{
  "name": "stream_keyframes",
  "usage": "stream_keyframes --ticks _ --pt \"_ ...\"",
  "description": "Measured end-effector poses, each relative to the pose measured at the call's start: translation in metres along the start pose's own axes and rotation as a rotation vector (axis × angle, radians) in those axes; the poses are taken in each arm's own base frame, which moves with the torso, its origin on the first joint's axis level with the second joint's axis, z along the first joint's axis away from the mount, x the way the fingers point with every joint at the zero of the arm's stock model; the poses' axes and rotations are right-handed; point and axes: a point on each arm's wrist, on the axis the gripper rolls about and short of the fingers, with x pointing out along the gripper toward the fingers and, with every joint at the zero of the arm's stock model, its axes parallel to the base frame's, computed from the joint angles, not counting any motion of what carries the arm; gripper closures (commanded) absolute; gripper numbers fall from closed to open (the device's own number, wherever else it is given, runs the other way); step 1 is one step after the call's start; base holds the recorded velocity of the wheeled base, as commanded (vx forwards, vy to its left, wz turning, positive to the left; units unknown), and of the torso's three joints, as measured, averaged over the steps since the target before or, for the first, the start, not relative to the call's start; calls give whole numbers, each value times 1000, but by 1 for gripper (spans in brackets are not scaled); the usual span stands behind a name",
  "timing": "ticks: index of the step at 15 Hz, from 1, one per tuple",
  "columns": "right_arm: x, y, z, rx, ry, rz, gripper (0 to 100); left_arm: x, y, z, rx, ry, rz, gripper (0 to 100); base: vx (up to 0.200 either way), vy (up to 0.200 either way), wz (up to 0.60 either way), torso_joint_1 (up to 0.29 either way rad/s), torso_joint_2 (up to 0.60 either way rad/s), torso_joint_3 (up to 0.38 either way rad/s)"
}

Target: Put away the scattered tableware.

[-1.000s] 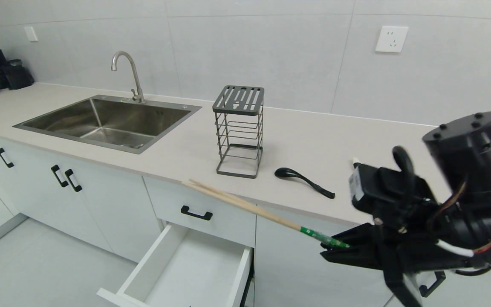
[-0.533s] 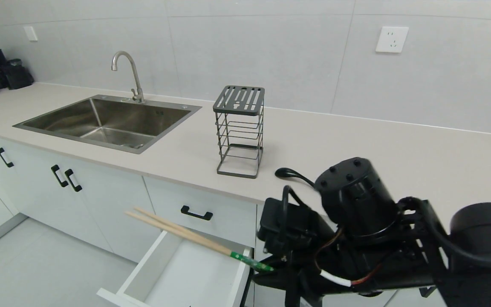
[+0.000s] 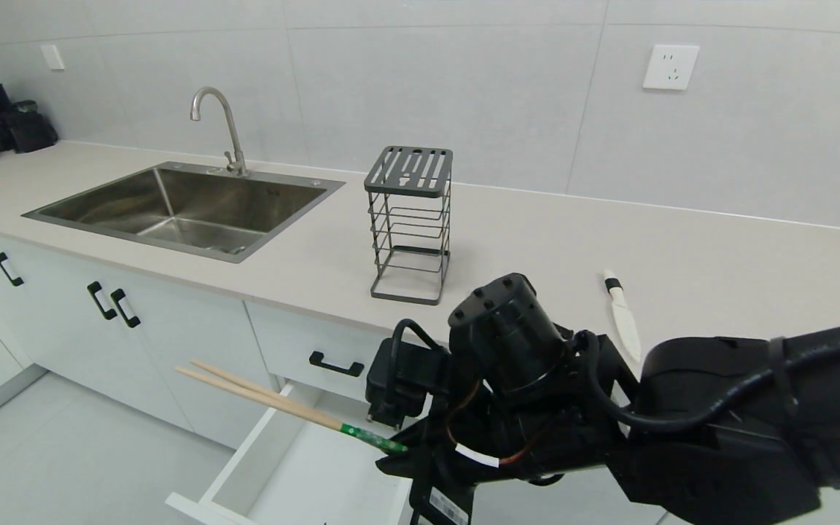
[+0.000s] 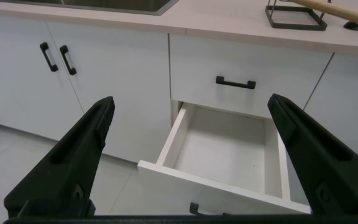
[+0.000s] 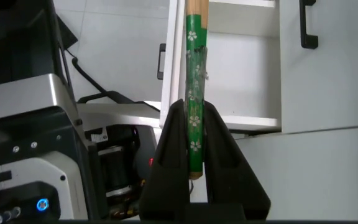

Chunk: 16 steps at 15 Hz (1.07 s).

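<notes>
A pair of wooden chopsticks (image 3: pixel 281 407) is held by the right gripper (image 3: pixel 399 452), which is closed on their green, flower-patterned thick ends. In the right wrist view the two sticks (image 5: pixel 194 93) are seen pinched side by side between the black fingers (image 5: pixel 174 124), with the rest of their length running out over the open drawer (image 5: pixel 253 62). In the head view the bare tips stick out past the left side of the drawer (image 3: pixel 241 456) that is pulled out below the counter (image 3: pixel 537 240).

The chopsticks are judged to be light, stiff and smooth. Little grip force is needed, but because two separate round sticks are pinched at one end only, they may scissor apart or roll against each other. They are also left with a long free lever that could catch on the drawer wall. A low, level release inside the drawer is therefore advised, so that they are not bounced out.

The left gripper (image 4: pixel 191 106) is held with its fingers spread wide and nothing between them, in front of the same drawer (image 4: pixel 169 140).

A white knife (image 3: pixel 623 313) lies flat on the counter, well apart from the wire rack (image 3: pixel 409 222). It is judged thin, rigid and hard to lift off the flat surface, and it is best taken across its handle, not its blade.
</notes>
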Motion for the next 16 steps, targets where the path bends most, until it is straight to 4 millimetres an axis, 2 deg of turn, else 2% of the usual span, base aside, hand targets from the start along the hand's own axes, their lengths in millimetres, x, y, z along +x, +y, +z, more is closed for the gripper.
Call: stream_keyframes --ticks 5,10,12,16 --pt "39 -13 18 -13 -27 0 100 0 0 0 0 2 0 0 0 0 0 -120 257 130" --pt "71 -11 16 -14 12 24 100 0 0 0 0 2 0 0 0 0 0 -138 300 146" --pt "79 -11 10 -1 93 30 100 0 0 0 0 1 0 0 0 0 0 -178 373 188" --pt "92 -16 15 4 145 -23 100 0 0 0 0 1 0 0 0 0 0 -106 225 118"
